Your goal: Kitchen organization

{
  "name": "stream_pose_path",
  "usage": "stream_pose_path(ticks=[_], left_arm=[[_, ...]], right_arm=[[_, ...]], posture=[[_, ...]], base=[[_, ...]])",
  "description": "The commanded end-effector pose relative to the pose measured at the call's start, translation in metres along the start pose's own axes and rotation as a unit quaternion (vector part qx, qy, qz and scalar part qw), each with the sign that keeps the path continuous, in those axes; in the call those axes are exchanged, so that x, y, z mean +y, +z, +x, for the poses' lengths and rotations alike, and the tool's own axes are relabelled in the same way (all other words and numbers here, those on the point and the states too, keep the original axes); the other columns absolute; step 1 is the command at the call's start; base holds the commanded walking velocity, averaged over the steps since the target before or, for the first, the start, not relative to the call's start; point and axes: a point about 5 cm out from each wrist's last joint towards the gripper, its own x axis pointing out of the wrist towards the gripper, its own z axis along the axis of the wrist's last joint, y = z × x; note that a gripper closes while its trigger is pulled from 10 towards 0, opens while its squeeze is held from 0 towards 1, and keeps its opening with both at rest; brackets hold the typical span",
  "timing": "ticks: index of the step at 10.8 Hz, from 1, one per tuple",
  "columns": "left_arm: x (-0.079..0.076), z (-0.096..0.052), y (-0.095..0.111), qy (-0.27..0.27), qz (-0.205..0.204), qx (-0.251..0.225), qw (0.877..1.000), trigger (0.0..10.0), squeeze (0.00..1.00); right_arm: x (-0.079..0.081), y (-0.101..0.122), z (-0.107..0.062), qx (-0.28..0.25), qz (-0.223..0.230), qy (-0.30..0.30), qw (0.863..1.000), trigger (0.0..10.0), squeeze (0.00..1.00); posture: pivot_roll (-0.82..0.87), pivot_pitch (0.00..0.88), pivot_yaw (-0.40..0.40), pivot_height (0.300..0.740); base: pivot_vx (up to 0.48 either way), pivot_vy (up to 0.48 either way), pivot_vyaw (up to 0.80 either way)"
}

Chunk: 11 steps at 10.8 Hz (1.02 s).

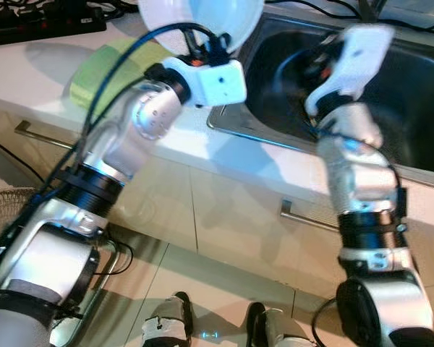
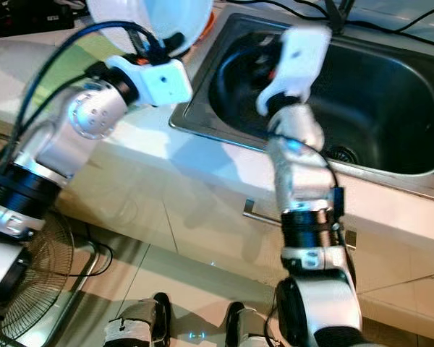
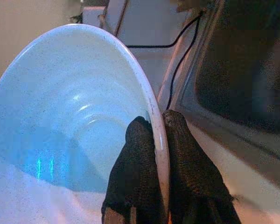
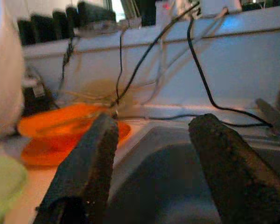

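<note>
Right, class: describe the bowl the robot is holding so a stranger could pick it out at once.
Start at the steel sink set in the white counter. Just left of its rim, above the counter, the left gripper pinches the edge of a large white bowl, one finger inside and one outside. It is pale and held aloft, unlike the orange dishes resting on the counter.

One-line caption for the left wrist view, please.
Left gripper pinches the rim of a white bowl between its black fingers, beside the steel sink.
</note>
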Motion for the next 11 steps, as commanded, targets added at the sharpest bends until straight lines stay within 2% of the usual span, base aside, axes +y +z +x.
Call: stream_pose_path(ticks=[1, 3, 5, 11], left_arm=[[-0.003, 0.003, 0.007, 0.001, 0.009, -0.018, 1.000, 10.0, 0.00], [-0.012, 0.006, 0.013, -0.017, 0.006, -0.027, 0.999, 10.0, 0.00], [-0.017, 0.008, 0.018, -0.024, 0.004, -0.037, 0.999, 10.0, 0.00], [-0.017, 0.006, 0.027, -0.024, 0.025, -0.074, 0.997, 10.0, 0.00]], right_arm=[[0.006, 0.019, 0.004, -0.026, 0.022, 0.019, 0.999, 10.0, 0.00], [0.011, 0.030, 0.006, -0.037, 0.057, 0.039, 0.997, 10.0, 0.00], [0.015, 0.034, 0.006, -0.036, 0.063, 0.061, 0.995, 10.0, 0.00], [0.021, 0.010, 0.002, 0.018, 0.063, 0.073, 0.995, 10.0, 0.00]], posture=[[0.12, 0.132, 0.016, 0.740], [0.11, 0.137, 0.019, 0.740], [0.12, 0.141, 0.019, 0.740], [0.13, 0.152, 0.012, 0.740]], base=[[0.000, 0.000, 0.00], [0.000, 0.000, 0.00], [0.000, 0.000, 0.00], [0.000, 0.000, 0.00]])
